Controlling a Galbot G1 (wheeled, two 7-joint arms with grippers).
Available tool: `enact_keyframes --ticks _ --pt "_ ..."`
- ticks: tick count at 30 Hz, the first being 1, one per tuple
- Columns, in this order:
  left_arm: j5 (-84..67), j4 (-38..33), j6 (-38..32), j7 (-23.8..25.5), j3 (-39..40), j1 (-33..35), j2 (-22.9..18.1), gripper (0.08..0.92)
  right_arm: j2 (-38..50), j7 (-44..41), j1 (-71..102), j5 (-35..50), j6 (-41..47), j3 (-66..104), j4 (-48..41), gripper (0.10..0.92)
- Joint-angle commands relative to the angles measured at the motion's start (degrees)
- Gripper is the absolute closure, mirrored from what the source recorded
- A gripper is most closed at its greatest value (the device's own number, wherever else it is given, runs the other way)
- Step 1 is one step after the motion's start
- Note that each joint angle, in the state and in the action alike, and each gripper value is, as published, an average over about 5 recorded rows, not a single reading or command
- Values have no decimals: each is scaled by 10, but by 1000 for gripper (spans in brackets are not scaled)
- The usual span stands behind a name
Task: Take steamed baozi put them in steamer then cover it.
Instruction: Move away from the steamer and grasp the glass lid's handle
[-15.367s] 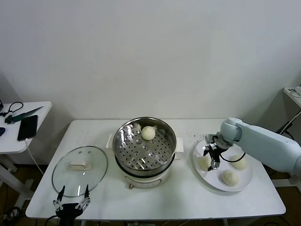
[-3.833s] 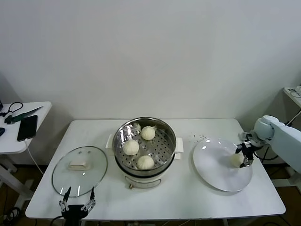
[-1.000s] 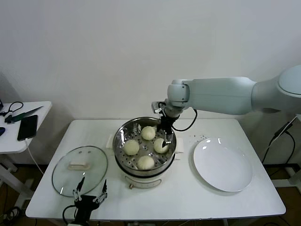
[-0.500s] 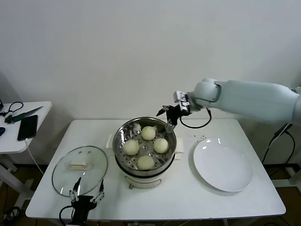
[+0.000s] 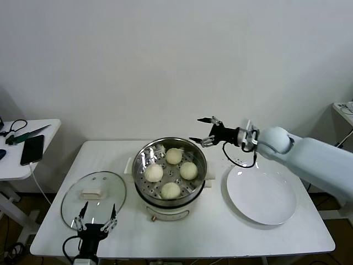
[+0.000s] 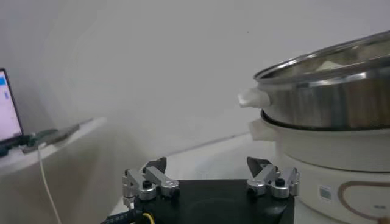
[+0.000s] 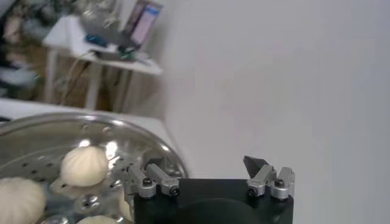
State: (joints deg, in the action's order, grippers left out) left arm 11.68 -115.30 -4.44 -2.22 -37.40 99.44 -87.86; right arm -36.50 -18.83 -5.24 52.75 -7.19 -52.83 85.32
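Observation:
Several cream-white baozi (image 5: 188, 170) lie in the shiny steamer (image 5: 148, 157) on its white pot base, mid-table. My right gripper (image 5: 197, 130) hangs open and empty in the air above the steamer's back right rim. Its wrist view looks down on the steamer rim (image 7: 141, 133) and a baozi (image 7: 83, 167), with the right gripper (image 7: 204, 163) holding nothing. The glass cover (image 5: 107, 190) with its white handle lies flat on the table left of the steamer. My left gripper (image 5: 95, 216) stands open at the cover's near edge. From the left gripper (image 6: 206, 164), the steamer (image 6: 329, 91) shows side-on.
An empty white plate (image 5: 262, 196) lies right of the steamer. A small side table (image 5: 14, 165) on the far left carries a phone (image 5: 32, 149) and cables. The table's front edge runs just below my left gripper.
My right gripper has drawn up and back to the right out of the steamer, leaving a baozi inside. The left gripper has shifted slightly left along the cover's near edge.

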Motion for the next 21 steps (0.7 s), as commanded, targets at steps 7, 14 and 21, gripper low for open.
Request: enact_keyframes --ticks 7,14,21 --pt "236 -7 8 10 -35 -18 1 177 11 55 575 -81 6 601 81 203" --pt "458 -7 -2 4 -67 -25 4 177 -62 58 683 -142 34 704 104 203" --pt "670 24 -5 -4 -95 -46 22 177 -114 54 734 -180 51 751 115 203"
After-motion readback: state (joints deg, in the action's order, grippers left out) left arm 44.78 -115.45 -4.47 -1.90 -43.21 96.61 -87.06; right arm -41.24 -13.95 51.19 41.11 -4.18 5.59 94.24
